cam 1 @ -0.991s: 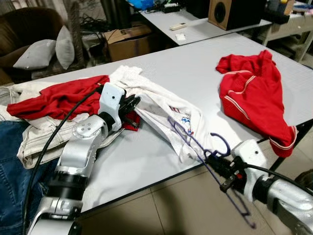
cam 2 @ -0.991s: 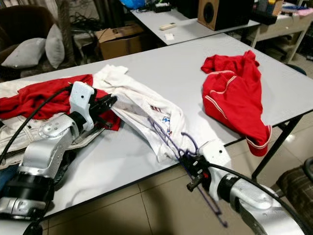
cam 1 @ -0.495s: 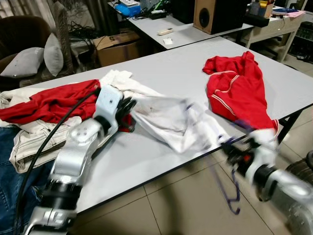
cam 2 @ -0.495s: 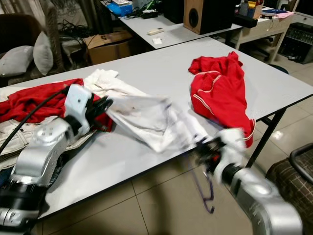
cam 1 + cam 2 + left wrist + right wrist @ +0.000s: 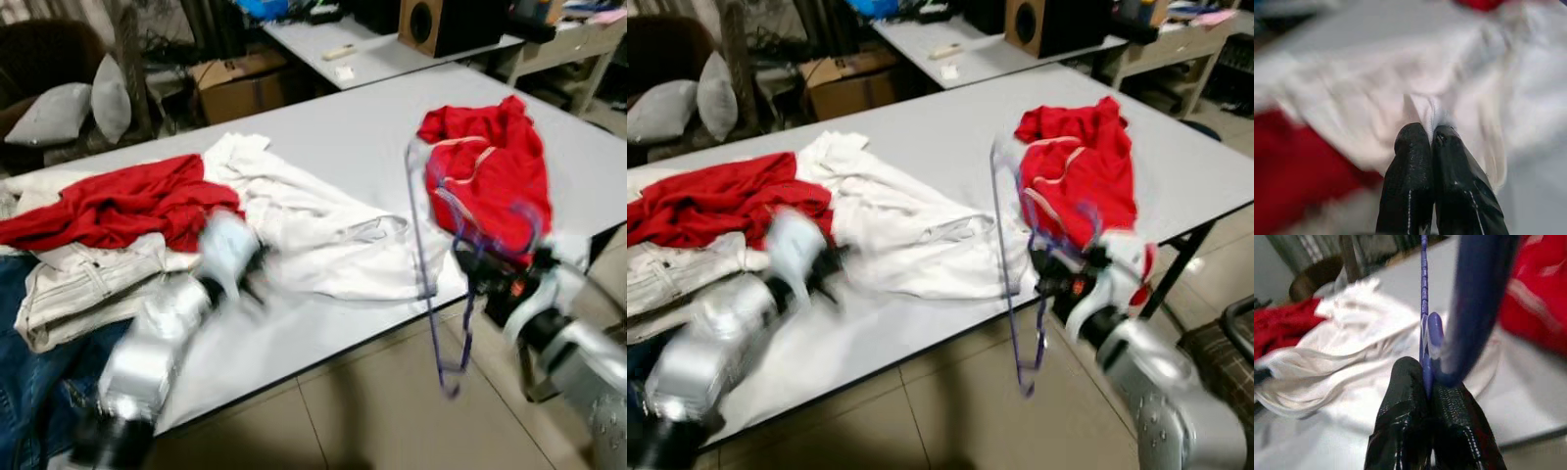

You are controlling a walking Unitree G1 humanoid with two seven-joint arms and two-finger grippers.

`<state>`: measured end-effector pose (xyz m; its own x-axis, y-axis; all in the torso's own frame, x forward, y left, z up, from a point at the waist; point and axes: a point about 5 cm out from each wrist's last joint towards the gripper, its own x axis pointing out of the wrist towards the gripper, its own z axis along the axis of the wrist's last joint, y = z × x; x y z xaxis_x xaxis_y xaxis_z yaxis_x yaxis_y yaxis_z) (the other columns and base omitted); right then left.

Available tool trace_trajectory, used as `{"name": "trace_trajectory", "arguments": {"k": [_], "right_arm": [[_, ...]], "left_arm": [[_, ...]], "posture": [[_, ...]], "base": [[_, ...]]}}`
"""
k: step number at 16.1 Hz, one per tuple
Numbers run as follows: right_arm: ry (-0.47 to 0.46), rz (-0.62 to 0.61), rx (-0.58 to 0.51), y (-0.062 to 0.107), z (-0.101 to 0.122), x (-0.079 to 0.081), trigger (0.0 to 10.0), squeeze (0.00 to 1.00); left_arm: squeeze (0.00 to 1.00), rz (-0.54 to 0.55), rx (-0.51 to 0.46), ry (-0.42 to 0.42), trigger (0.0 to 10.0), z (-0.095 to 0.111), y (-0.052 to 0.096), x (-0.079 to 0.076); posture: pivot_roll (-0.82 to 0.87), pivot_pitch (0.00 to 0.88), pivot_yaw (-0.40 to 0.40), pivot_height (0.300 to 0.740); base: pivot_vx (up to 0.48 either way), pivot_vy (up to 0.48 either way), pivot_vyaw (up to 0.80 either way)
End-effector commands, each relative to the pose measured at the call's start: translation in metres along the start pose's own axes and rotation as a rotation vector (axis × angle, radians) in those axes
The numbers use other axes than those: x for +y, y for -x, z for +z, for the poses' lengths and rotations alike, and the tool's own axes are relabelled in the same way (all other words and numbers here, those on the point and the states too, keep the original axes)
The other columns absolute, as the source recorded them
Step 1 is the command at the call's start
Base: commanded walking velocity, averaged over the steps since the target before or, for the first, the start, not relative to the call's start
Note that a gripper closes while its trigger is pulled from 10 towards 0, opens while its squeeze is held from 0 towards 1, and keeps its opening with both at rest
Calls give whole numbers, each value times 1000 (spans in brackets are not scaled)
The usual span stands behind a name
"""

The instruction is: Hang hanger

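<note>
hanger (image 5: pixel 428 257): purple, tilted off the table's (image 5: pixel 362 127) near edge, partly over the floor | right gripper (image 5: pixel 1424 390): clenched on the hanger | white shirt (image 5: pixel 323 230): on table beside hanger | left gripper (image 5: pixel 1431 139): fingers closed together, over white shirt, blurred

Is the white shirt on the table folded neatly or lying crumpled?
Crumpled. The white shirt lies spread and wrinkled on the table, not folded; the left gripper pinches its fabric.

Silver arms, white wrist housings, black textured claw fingers (image 5: pixel 1409 186).
</note>
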<state>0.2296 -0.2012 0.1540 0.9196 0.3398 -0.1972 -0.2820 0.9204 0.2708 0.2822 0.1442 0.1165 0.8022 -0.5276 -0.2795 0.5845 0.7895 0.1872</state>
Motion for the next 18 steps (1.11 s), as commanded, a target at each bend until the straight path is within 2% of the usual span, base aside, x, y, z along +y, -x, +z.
{"name": "trace_trajectory", "arguments": {"k": [1,3,4,6,8,9,11,14,15,18], "right_arm": [[18,83,-15,5,6,13,10000,0],[104,190,66,16,-1,26,10000,0],[156,267,147,26,-9,34,10000,0],[147,342,206,33,-16,43,10000,0],[134,322,249,32,-24,42,10000,0],[131,308,255,31,-25,40,10000,0],[122,228,253,17,-24,31,10000,0],[113,218,255,15,-22,28,10000,0],[98,204,257,15,-23,25,10000,0],[118,257,271,13,-22,24,10000,0]], "left_arm": [[0,8,5,-43,0,3,2,2],[0,41,13,-38,0,2,2,6],[0,66,-20,-23,0,8,1,10],[0,151,-113,24,0,21,1,19],[0,188,-249,5,0,40,0,24],[0,185,-273,-1,0,44,1,24],[0,87,-404,-91,0,67,1,17],[0,80,-498,-133,0,81,4,17],[0,44,-542,-133,0,86,5,14],[0,-50,-542,-175,0,86,-1,4]], "posture": [[-176,0,102,740],[-173,0,99,740],[-172,0,99,740],[-171,0,97,740],[-168,0,94,740],[-168,0,94,740],[-157,0,94,740],[-155,0,93,740],[-153,0,89,740],[-153,0,78,740]], "base": [[0,0,0],[0,0,0],[0,0,0],[0,0,0],[0,0,0],[0,0,0],[0,0,0],[0,0,0],[0,0,0],[0,0,0]]}}
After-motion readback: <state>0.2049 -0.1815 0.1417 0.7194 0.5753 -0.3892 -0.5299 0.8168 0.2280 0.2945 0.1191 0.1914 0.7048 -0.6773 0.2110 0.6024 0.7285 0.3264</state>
